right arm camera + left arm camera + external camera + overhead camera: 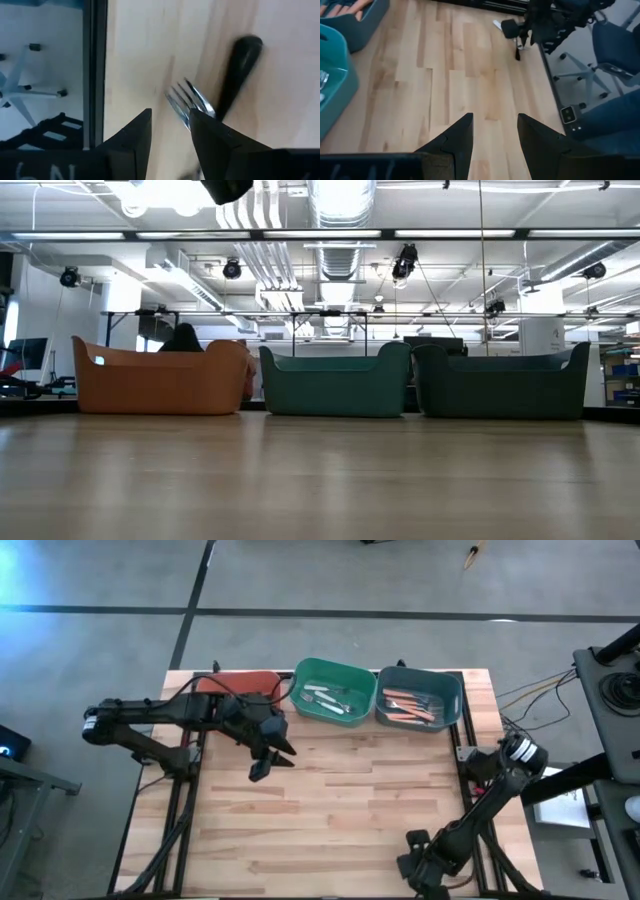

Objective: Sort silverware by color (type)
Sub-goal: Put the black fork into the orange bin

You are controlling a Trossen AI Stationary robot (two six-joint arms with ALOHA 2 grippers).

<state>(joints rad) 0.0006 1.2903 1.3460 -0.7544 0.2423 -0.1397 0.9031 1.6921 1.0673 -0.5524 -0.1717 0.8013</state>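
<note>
A black-handled fork [235, 70] lies flat on the wood, and it shows clearly only in the right wrist view. Its metal tines [185, 100] point away from my right gripper [170, 117]. That gripper is open and low over the table's near right corner [415, 850]. One finger [210, 135] covers part of the fork behind the tines. My left gripper [270, 758] is open and hangs above bare wood in front of the red-orange bin [240, 686]. The green bin [335, 690] holds white-handled forks [325, 700]. The teal bin [420, 697] holds orange-handled forks [410, 705]. My right gripper comes at the fork behind its tines from above, roughly along the fork. One finger [210, 135] stands over the neck. I cannot tell whether it touches it. The fork lies flat on the table, outside the gap between the fingers.
The three bins stand in a row along the table's far edge [330, 380]. Bare wood [340, 800] fills the middle of the table between the two arms. A dark frame rail [95, 75] runs along the table edge beside my right gripper. Cables and equipment lie off the table's right side [600, 700].
</note>
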